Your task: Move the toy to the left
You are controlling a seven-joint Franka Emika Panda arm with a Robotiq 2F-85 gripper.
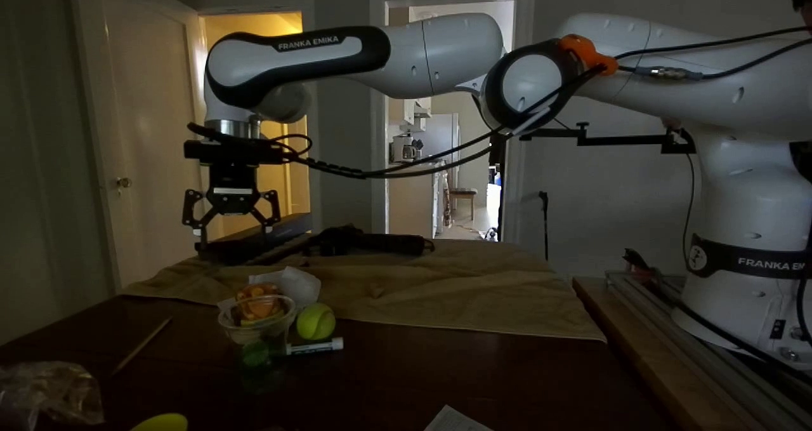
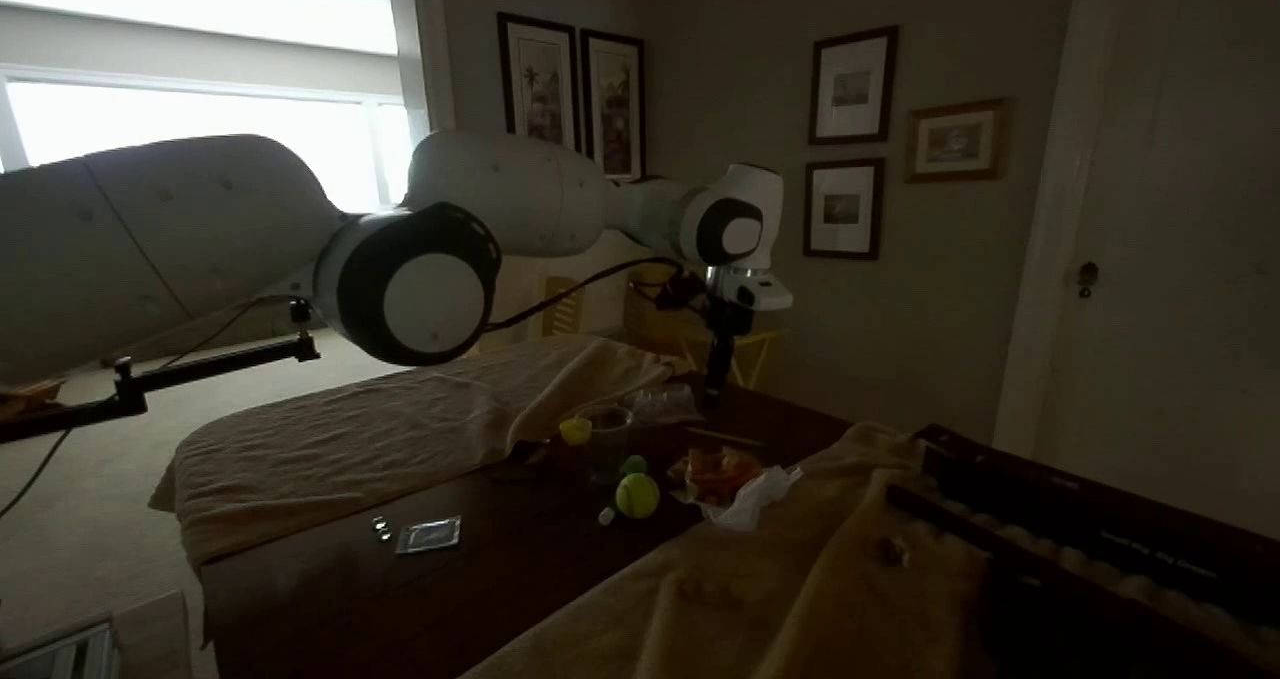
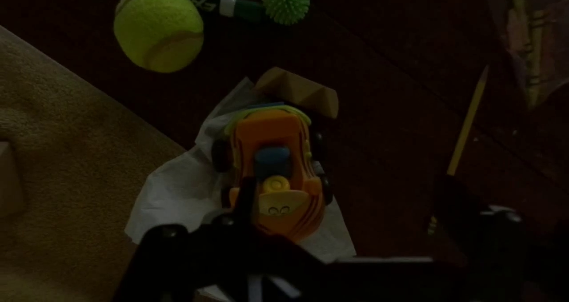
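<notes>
The dark table spreads across the lower half of both exterior views, your arm reaching over it from the right edge of an exterior view to its upper left. Tan cloth covers part of the tabletop and fills the lower left of the wrist view. Your gripper points down at the left of an exterior view, above the table; it is released, its fingers spread wide. A clear bag shows in the upper right of the wrist view. Crumpled white paper runs from the middle to the bottom of that frame, and on it, at the centre, sits your toy, an orange car with a blue seat and dark wheels. One finger hides a little of its lower left side. A clear cup stands near the middle of an exterior view, left of the toy. Look to the upper left of the wrist view for the tennis ball, the marker partly behind it. The pencil slants down the right side. A small tan block lies just above the toy; you can't tell whether they touch. The green spiky ball is at top centre, beside the marker.
</notes>
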